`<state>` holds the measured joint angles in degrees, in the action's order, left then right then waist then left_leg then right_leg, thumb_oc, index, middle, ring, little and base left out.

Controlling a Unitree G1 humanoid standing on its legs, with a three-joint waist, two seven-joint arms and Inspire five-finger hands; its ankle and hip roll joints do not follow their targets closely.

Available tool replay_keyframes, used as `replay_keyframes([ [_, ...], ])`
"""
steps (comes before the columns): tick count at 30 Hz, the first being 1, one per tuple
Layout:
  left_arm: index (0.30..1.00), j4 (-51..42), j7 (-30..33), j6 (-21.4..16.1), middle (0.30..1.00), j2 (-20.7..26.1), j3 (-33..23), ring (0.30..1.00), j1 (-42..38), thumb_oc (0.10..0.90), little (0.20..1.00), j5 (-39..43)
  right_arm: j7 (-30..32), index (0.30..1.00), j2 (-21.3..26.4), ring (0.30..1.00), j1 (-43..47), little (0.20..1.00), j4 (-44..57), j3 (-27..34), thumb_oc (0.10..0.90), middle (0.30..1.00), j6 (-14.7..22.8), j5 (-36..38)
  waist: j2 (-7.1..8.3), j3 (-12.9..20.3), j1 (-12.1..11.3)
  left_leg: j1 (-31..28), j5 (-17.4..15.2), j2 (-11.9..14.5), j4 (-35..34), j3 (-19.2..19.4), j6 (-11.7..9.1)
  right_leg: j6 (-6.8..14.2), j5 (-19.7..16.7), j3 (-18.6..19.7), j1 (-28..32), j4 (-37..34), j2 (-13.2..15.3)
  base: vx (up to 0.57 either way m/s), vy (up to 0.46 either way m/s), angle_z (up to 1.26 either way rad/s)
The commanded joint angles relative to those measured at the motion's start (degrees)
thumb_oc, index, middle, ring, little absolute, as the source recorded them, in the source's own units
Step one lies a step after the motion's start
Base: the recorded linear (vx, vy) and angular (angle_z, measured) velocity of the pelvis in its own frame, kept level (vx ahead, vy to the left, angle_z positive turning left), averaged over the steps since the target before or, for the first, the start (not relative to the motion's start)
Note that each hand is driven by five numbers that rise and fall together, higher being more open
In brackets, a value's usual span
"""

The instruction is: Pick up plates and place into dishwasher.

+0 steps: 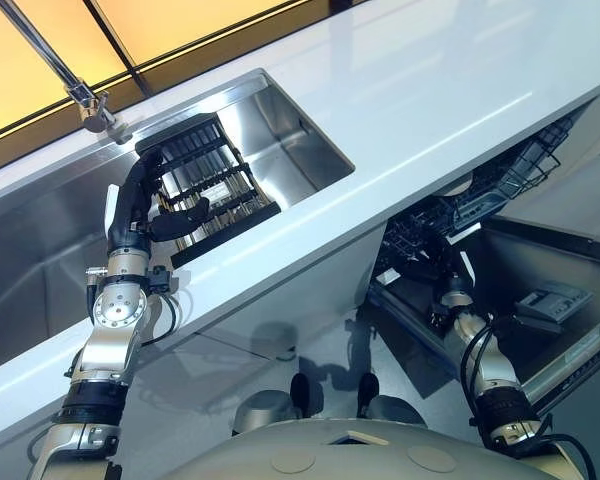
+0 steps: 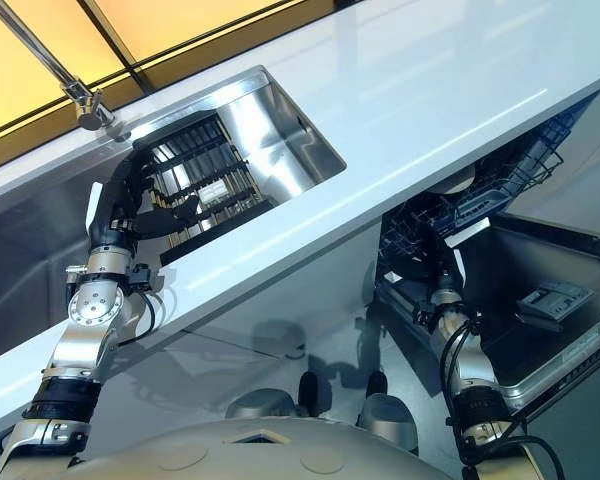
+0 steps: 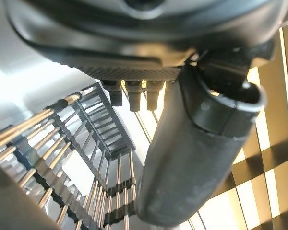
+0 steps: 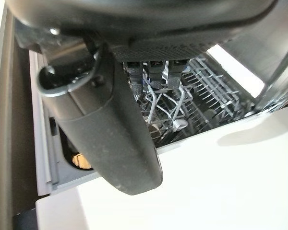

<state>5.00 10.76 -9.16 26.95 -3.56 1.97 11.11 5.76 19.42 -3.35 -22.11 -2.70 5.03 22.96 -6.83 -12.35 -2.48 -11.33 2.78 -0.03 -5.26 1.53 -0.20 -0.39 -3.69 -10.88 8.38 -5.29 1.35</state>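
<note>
A black dish rack (image 1: 220, 190) with pale rods stands in the steel sink (image 1: 300, 140); I see no plate in it. My left hand (image 1: 140, 205) reaches over the rack's near end, fingers relaxed, thumb (image 3: 192, 158) standing out, nothing held. The rack's rods (image 3: 86, 143) show just past the fingers. My right hand (image 1: 447, 285) is below the counter edge at the dishwasher's wire basket (image 1: 510, 175), open and holding nothing. Its thumb (image 4: 110, 139) hangs before the basket's tines (image 4: 206, 100). A pale round shape (image 1: 458, 186) sits in the basket; I cannot tell what it is.
The white counter (image 1: 430, 90) runs across between sink and dishwasher. A faucet (image 1: 90, 100) stands at the sink's far edge. The dishwasher door (image 1: 570, 330) lies open at the lower right, with its dispenser (image 1: 550, 300) facing up.
</note>
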Motion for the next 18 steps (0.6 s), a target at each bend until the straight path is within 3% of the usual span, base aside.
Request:
replay_keyframes([
  [1,0.9,-2.88,1.26,-7.18,0.9,2.94,-5.29,0.9,-1.44,0.8,0.9,-1.02,-1.18,0.9,-3.5,0.9,2.28,0.9,12.35,0.78,0.8,0.9,11.28,-2.64,3.83,5.86,2.98,0.22,-4.8,-3.36,0.6,3.45,1.52,5.55,3.69,2.59,0.79,1.35,1.76,-0.09,0.04,-0.22],
  [8,0.9,-2.78,1.65,-9.27,0.9,3.2,-9.1,0.9,0.88,0.8,0.9,-0.12,7.31,0.9,-3.91,0.9,-3.97,0.9,14.94,11.45,0.8,0.9,16.9,-4.81,4.39,4.92,6.68,-0.13,-5.71,-3.05,0.26,6.28,2.2,6.5,3.58,5.47,-0.76,2.52,1.37,-0.09,0.036,-0.25],
  [11,0.9,-2.6,1.68,-8.82,0.9,3.87,-10.46,0.9,0.58,0.8,0.9,0.78,8.21,0.9,-1.95,0.9,-4.79,0.9,15.0,15.56,0.8,0.9,16.44,-4.7,4.79,4.68,7.5,-0.09,-6.0,-3.09,0.3,6.98,2.28,6.67,3.48,6.31,-1.33,2.66,1.22,-0.06,0.005,-0.21],
  [18,0.9,-1.14,1.65,-8.59,0.9,4.48,-10.55,0.9,-0.92,0.8,0.9,1.31,9.86,0.9,0.11,0.9,-3.6,0.9,12.56,18.18,0.8,0.9,16.3,-4.34,5.31,4.39,7.64,-0.08,-6.33,-3.07,0.38,7.59,2.17,6.76,3.23,6.82,-1.51,2.29,0.98,-0.03,-0.017,-0.15],
])
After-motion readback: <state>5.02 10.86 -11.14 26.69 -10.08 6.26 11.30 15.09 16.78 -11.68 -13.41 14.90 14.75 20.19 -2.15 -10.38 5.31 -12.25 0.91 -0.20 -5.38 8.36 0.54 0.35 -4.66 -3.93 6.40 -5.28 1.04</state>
